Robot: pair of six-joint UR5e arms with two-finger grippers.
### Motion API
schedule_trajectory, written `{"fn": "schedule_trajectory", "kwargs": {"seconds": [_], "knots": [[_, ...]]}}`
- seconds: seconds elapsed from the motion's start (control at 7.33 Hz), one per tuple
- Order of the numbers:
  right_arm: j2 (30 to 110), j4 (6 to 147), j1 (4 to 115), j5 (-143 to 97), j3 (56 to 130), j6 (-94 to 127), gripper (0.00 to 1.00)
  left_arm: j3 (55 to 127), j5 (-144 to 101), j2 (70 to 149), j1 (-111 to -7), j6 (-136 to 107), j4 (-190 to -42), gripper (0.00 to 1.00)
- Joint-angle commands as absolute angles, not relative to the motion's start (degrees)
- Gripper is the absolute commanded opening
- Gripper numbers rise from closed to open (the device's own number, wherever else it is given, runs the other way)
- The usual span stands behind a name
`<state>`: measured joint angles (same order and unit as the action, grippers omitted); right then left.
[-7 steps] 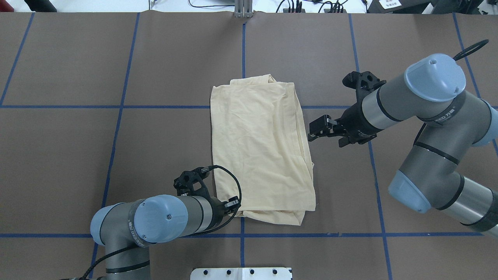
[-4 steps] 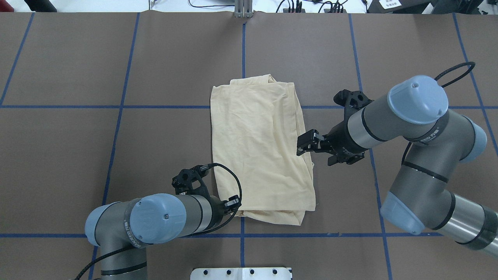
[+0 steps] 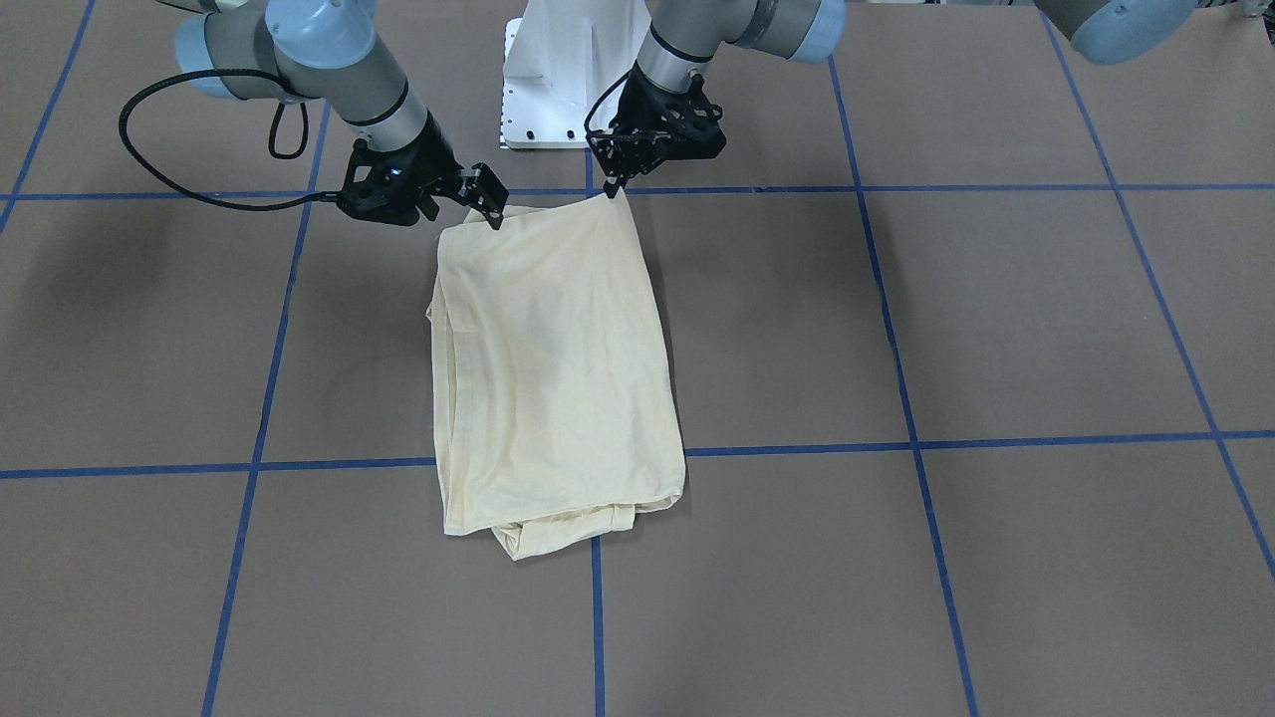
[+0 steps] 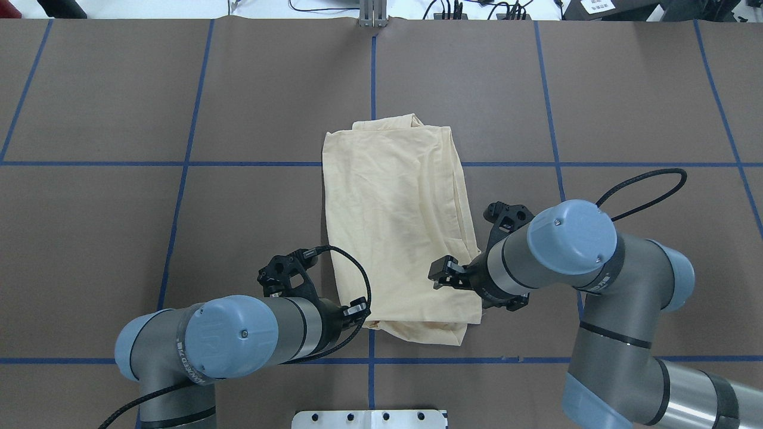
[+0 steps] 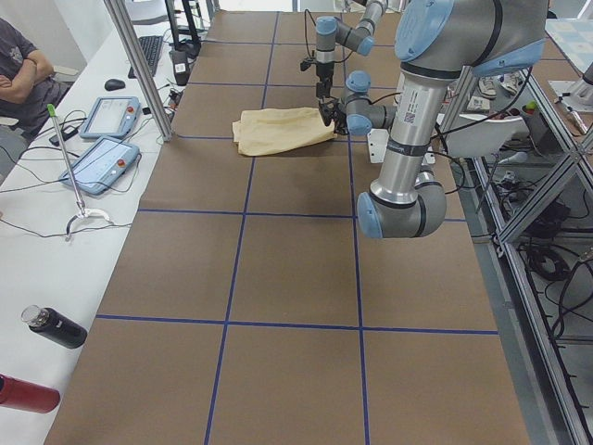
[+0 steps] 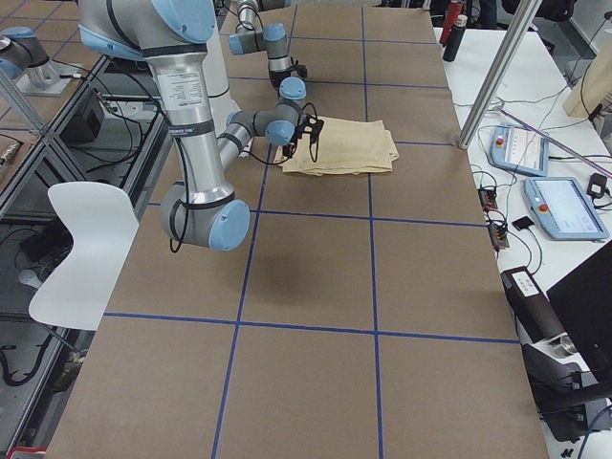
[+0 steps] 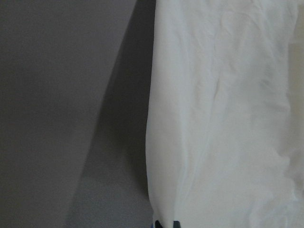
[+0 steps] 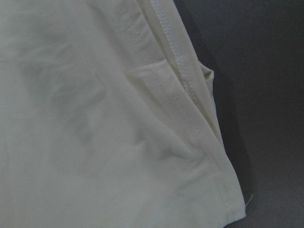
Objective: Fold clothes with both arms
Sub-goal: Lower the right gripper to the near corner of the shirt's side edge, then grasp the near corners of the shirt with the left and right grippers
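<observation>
Shirt: From my remote station I see the cream-yellow T-shirt [image 4: 399, 232] folded into a long rectangle at the middle of the brown counter [image 4: 119, 226]. It lies lengthwise over the centre blue tape line [image 4: 373, 77].

Edges: The shirt's right long edge shows stacked, stitched hems. At the far end a narrow fold pokes out past the top layer. The near end stops just short of the near cross line of tape.

Left end effector [image 3: 611, 187]: It is pressed together on the shirt's near left corner, and that corner is drawn up off the counter into a small peak.

Right end effector [image 4: 442, 275]: Its fingers are spread, low over the near right part of the shirt, just inside the hem. I cannot tell whether they touch the cloth.

Arms: The left arm [image 4: 226, 336] and right arm [image 4: 572, 238] both reach in from the near side, one on each side of the shirt.

Open room: Brown counter runs wide on both sides of the shirt and beyond its far end. The white pedestal base [image 4: 369, 419] stands at the near edge, between the arms.

Containers: A black bottle [image 5: 54, 326] and a red bottle [image 5: 23, 392] lie on the white side counter [image 5: 56, 241], well apart from the shirt. I cannot tell what they hold.
</observation>
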<state>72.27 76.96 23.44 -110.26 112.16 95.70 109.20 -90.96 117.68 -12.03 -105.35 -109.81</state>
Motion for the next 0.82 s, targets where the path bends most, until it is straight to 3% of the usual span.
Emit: {"fn": "schedule_trajectory", "kwargs": {"seconds": [0.0, 0.68], "knots": [[71.1, 83.0, 20.5, -107.5, 111.8, 96.2, 1.00, 109.7, -90.9, 117.8, -11.8, -105.4, -109.7, 0.00], [71.0, 83.4, 19.7, -104.7, 108.4, 95.4, 1.00, 109.7, -90.8, 117.8, -11.8, -105.4, -109.7, 0.00]]}}
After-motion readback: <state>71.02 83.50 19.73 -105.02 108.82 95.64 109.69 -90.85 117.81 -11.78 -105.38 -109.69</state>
